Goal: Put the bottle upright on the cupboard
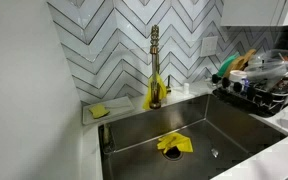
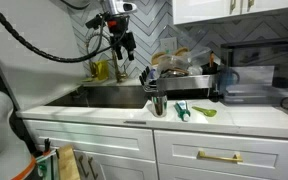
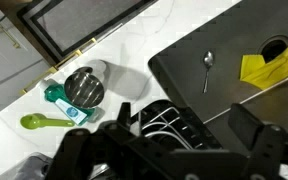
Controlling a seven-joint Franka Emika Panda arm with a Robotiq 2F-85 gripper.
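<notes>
A yellow glove hangs against the tiled wall beside the brass faucet (image 1: 155,60), behind the sink. It also shows in an exterior view (image 2: 99,70), behind the arm. My gripper (image 2: 121,44) hangs high over the sink, near the dish rack, well apart from the glove. In the wrist view the gripper (image 3: 184,128) is open and empty, with the rack's wires below the fingers. The glove by the faucet is out of the wrist view.
A steel sink (image 1: 229,135) holds a yellow glove (image 1: 174,144) and a spoon (image 3: 207,66). A yellow sponge (image 1: 99,111) lies on the ledge. A loaded dish rack (image 1: 259,85) stands beside the sink. A metal utensil cup (image 2: 157,102) and a green spoon (image 3: 42,122) are on the counter.
</notes>
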